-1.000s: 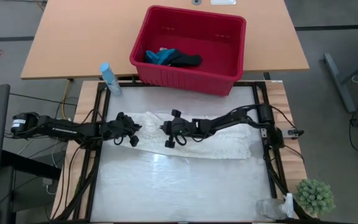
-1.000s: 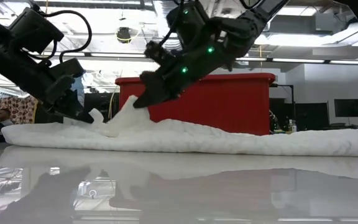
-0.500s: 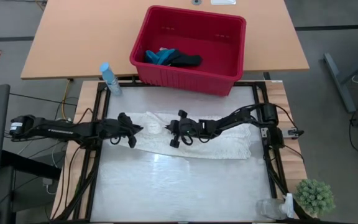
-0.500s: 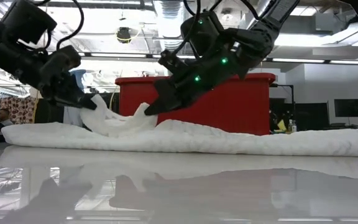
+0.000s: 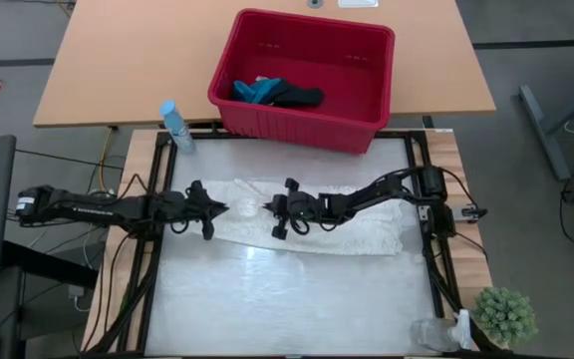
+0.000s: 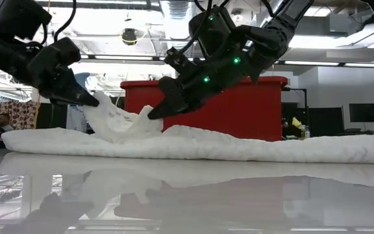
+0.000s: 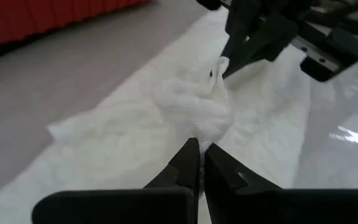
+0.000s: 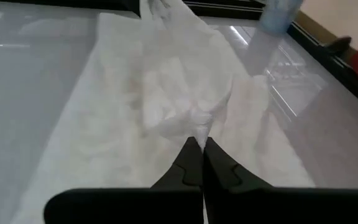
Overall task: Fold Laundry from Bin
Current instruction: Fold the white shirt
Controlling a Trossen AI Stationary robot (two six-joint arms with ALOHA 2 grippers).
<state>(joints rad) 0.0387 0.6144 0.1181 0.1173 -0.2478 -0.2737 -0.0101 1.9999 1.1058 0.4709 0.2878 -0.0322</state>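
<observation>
The white lacy laundry piece (image 5: 347, 224) lies in a long band across the table's far half. Its left end (image 6: 119, 120) is drawn up into a small peak between my two grippers. My left gripper (image 6: 95, 101) is shut on that peak from the left, and my right gripper (image 6: 153, 114) is shut on it from the right. The red bin (image 5: 367, 120) stands beyond the table's far edge and holds a teal piece (image 5: 255, 90) and a dark piece (image 5: 299, 97). My left gripper pinches a bunched bit of the white cloth (image 7: 202, 127) between its fingertips, slanting down from the table's left. That bit is lifted off the table; how many layers, I cannot tell. The rest of the cloth lies flat. My right gripper pinches a raised fold of the same cloth (image 8: 196, 124) at its fingertips, slanting down from the table's right. The fold stands a little above the flat band. The cloth sags slack between the two grippers (image 6: 125, 123).
A light blue bottle (image 5: 175, 127) stands at the table's far left corner. A small green plant (image 5: 506, 316) and a clear plastic object (image 5: 434, 334) sit at the near right corner. The near half of the glossy table (image 5: 287, 299) is bare.
My left gripper has risen and tipped toward level, drawing the cloth's left end up from the flat band into a taller peak. My right gripper has sunk slightly with its fold. Both have stayed shut.
</observation>
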